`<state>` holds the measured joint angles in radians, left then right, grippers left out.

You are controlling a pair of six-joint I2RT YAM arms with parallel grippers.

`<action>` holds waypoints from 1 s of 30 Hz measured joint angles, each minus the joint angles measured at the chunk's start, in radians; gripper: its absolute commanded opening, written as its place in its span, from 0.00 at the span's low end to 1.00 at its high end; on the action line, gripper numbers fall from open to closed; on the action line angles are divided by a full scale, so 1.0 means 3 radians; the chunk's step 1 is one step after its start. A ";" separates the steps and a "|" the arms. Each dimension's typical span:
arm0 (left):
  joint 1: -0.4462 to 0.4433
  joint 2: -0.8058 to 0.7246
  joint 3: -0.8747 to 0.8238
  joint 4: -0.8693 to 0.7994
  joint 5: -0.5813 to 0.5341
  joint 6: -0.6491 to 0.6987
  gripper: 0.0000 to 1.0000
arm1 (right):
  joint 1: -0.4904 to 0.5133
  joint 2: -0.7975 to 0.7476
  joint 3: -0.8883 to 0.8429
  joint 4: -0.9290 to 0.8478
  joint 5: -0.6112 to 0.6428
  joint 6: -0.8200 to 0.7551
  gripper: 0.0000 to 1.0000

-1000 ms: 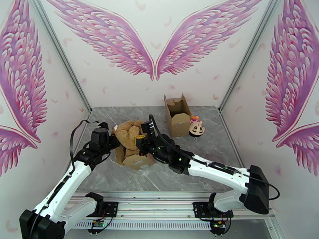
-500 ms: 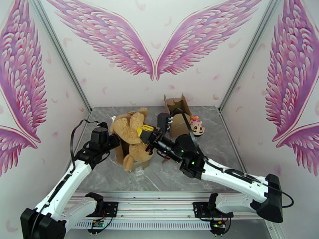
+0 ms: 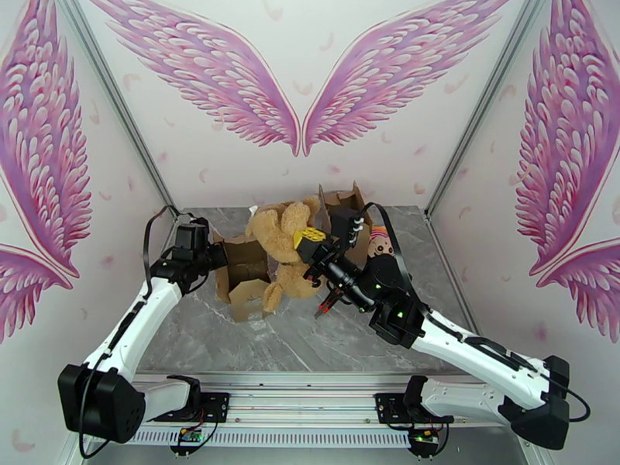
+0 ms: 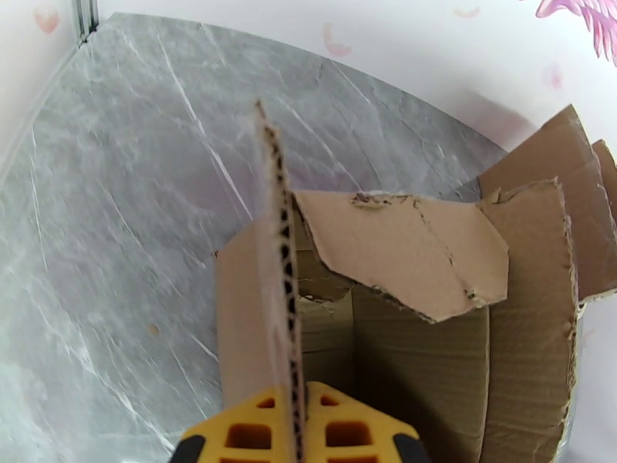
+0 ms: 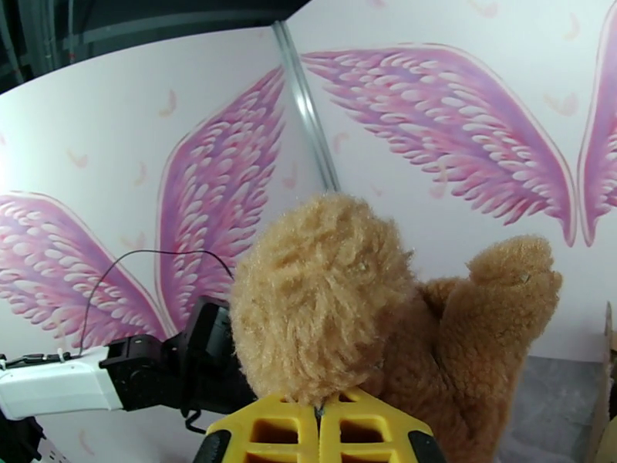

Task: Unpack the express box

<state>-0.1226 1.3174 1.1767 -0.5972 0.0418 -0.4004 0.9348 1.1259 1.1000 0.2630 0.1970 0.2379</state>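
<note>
Brown corrugated cardboard express box stands left of centre in the overhead view, on the grey marble table, flaps torn and splayed. The left pincer is clenched on its left flap, probably to steady it. The right pincer, grasping a tan plush teddy bear, holds the toy just right of the opening. Left wrist view: at bottom centre the pincer bites a ragged flap edge. Right wrist view: the bear's fuzzy head rises mid-frame above clamped yellow tips.

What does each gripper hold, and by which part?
Left gripper: the cardboard box, by the edge of a flap. Right gripper: the teddy bear; which part, unclear.
</note>
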 measured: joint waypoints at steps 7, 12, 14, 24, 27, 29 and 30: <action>0.0254 0.0882 0.0847 -0.0217 0.0429 0.0547 0.00 | -0.0436 0.0449 0.0172 -0.0350 0.0263 0.0076 0.00; 0.0397 0.1325 0.1211 -0.0370 0.0563 0.0823 0.00 | -0.0587 0.1102 0.0364 -0.0570 0.0384 0.0103 0.00; 0.0440 0.1483 0.1448 -0.0445 0.0600 0.0912 0.00 | -0.0623 0.1381 0.0483 -0.0647 0.0411 0.0106 0.00; 0.0453 0.1965 0.2083 -0.0615 0.0679 0.1021 0.00 | -0.0713 0.2617 0.1339 -0.0912 0.0538 0.0175 0.00; 0.0456 0.2027 0.2132 -0.0633 0.0683 0.1010 0.03 | -0.0787 0.2885 0.1572 -0.1022 0.0532 0.0292 0.03; 0.0459 0.2045 0.2150 -0.0636 0.0687 0.0996 0.12 | -0.0849 0.3016 0.1680 -0.1109 0.0511 0.0376 0.28; 0.0459 0.2046 0.2158 -0.0641 0.0690 0.0984 0.19 | -0.0880 0.3071 0.1731 -0.1157 0.0487 0.0403 0.41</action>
<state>0.0151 1.9312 1.8240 -0.7895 0.2489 -0.1051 0.6708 2.0472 1.6192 -0.0841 0.3431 0.3588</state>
